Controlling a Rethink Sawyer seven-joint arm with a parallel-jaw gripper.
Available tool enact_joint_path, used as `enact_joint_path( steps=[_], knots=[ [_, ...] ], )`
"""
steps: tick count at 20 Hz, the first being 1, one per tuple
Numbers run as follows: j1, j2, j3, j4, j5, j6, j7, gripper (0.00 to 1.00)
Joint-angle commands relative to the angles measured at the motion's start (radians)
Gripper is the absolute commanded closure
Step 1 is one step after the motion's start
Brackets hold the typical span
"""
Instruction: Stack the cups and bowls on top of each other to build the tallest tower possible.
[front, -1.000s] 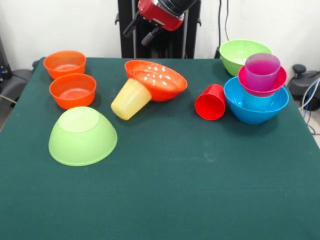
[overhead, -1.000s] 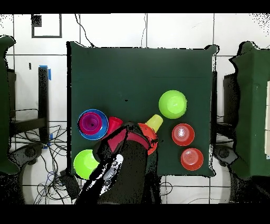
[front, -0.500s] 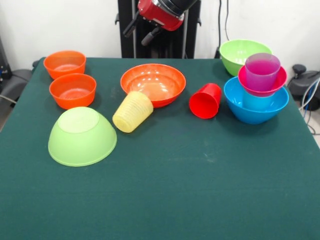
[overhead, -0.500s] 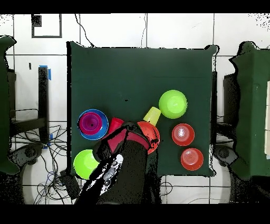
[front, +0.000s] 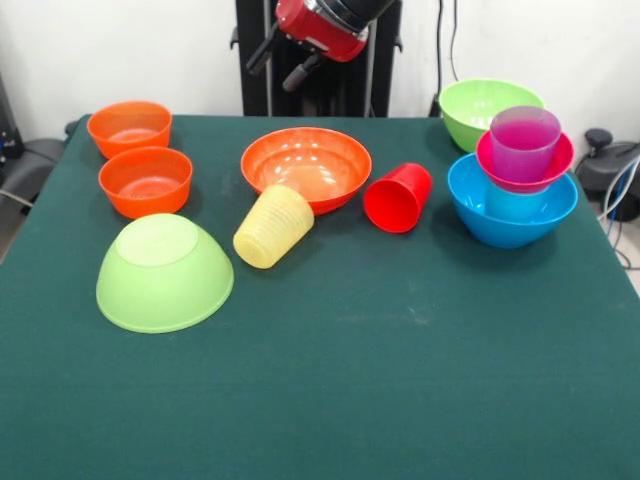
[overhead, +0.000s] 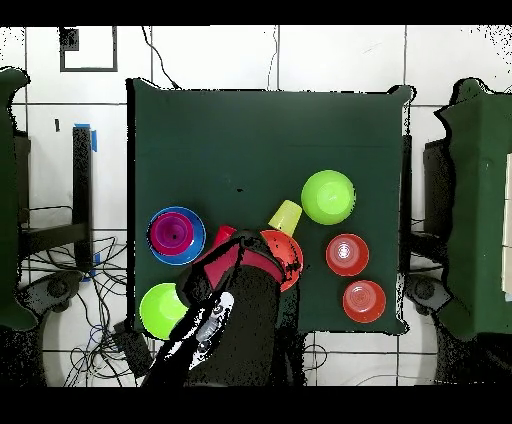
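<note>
- Far left: two small orange glossy plastic bowls stand upright, one (front: 129, 127) at the far edge of the green table (front: 340, 380), the other (front: 146, 181) just nearer.
- Near left: a large lime green plastic bowl (front: 165, 271) lies upside down, rim on the cloth.
- Centre: a yellow ribbed plastic tumbler (front: 273, 227) lies on its side, touching the near rim of the wide orange plastic bowl (front: 306, 167), which sits upright.
- Right of centre: a red plastic tumbler (front: 398, 198) lies on its side, mouth toward the near left, between the wide orange bowl and the blue stack.
- Right: a large blue plastic bowl (front: 512, 217) holds a light blue tumbler (front: 508, 203); on that rests a small magenta bowl (front: 524, 166) with a purple tumbler (front: 524, 142) upright inside.
- Far right: a second large lime green bowl (front: 482, 109) stands upright behind the stack.
- My claw (front: 284, 62) hangs above the far edge, well apart from every item; its jaws are wide apart.
</note>
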Motion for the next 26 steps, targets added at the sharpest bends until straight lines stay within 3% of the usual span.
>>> enact_joint_path(
  steps=[1, 4, 10, 12, 14, 17, 26],
  knots=[
    [-0.02, 0.026, 0.126, -0.032, 0.034, -0.01, 0.0, 0.0],
    [-0.078, 0.074, 0.17, -0.015, 0.071, -0.106, 0.035, 0.0],
    [-0.318, 0.211, 0.355, 0.069, 0.199, -0.327, 0.021, 0.0],
    [-0.369, 0.269, 0.39, 0.068, 0.213, -0.375, 0.028, 0.0],
    [-0.396, 0.319, 0.406, 0.057, 0.207, -0.431, 0.043, 0.0],
    [-0.437, 0.362, 0.436, 0.051, 0.205, -0.425, 0.027, 0.0],
    [-0.482, 0.402, 0.466, 0.041, 0.176, -0.446, 0.004, 0.0]
  ],
)
